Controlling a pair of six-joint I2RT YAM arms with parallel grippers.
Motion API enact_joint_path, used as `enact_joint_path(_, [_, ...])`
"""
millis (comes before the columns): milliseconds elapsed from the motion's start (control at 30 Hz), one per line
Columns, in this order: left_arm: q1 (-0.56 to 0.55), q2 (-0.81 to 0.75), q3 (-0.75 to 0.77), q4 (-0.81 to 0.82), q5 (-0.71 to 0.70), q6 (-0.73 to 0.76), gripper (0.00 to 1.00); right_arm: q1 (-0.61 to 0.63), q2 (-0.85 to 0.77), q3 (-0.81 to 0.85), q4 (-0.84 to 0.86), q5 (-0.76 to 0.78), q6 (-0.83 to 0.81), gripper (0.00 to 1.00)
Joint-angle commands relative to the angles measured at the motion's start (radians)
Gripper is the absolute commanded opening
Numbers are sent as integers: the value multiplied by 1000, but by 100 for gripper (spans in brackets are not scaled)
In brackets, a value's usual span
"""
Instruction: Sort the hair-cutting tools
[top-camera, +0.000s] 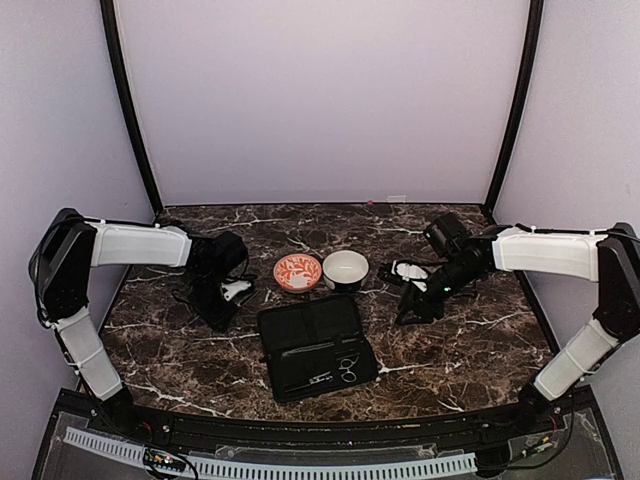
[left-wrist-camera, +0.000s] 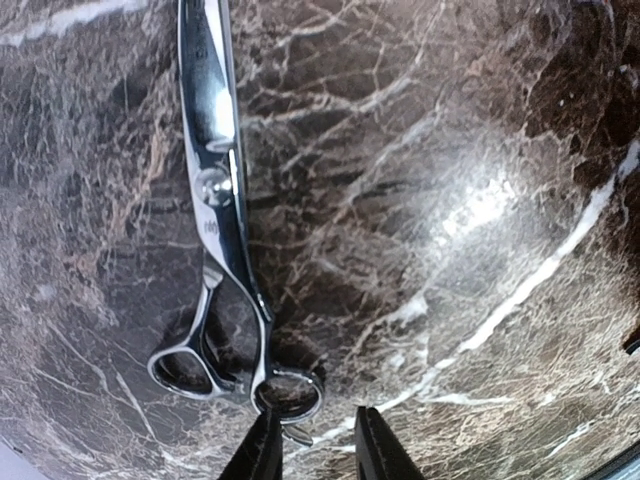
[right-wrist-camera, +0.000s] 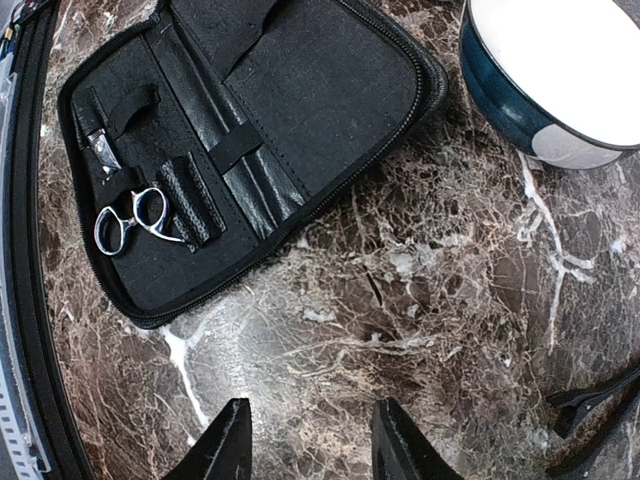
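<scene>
Silvery scissors (left-wrist-camera: 225, 250) with ring handles lie on the marble in the left wrist view. My left gripper (left-wrist-camera: 312, 445) is open, its tips just at the scissors' lower ring and touching nothing. In the top view it (top-camera: 216, 312) hangs left of the open black case (top-camera: 300, 325). A second pair of scissors (right-wrist-camera: 130, 220) sits strapped in the case (right-wrist-camera: 300, 90), also seen from above (top-camera: 347, 370), beside a slim dark stick (top-camera: 305, 350). My right gripper (right-wrist-camera: 310, 440) is open and empty over bare marble right of the case (top-camera: 410, 308).
An orange-patterned bowl (top-camera: 297, 271) and a white bowl (top-camera: 345, 268) stand behind the case; the white bowl has a dark blue outside (right-wrist-camera: 510, 95). Black clip-like sticks (right-wrist-camera: 600, 405) lie on the marble at the right wrist view's lower right.
</scene>
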Motion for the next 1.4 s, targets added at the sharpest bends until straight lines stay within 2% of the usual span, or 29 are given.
enact_joint_path(0, [-7, 1, 16, 13, 30, 22, 23, 7, 11, 22, -5, 8, -7, 40])
enact_joint_path(400, [-7, 54, -12, 34, -5, 32, 18, 8, 19, 24, -8, 9, -6, 40])
enact_joint_path(633, [-11, 43, -40, 34, -3, 21, 3, 9, 21, 24, -10, 9, -8, 40])
enact_joint_path(800, [-11, -16, -72, 36, -46, -3, 0, 8, 20, 24, -9, 10, -8, 40])
enact_joint_path(1000, [-22, -82, 15, -66, -142, -53, 0, 11, 26, 26, -13, 1, -8, 39])
enact_joint_path(1367, [-200, -154, 167, -222, -160, -70, 0, 14, 26, 29, -15, 8, -9, 38])
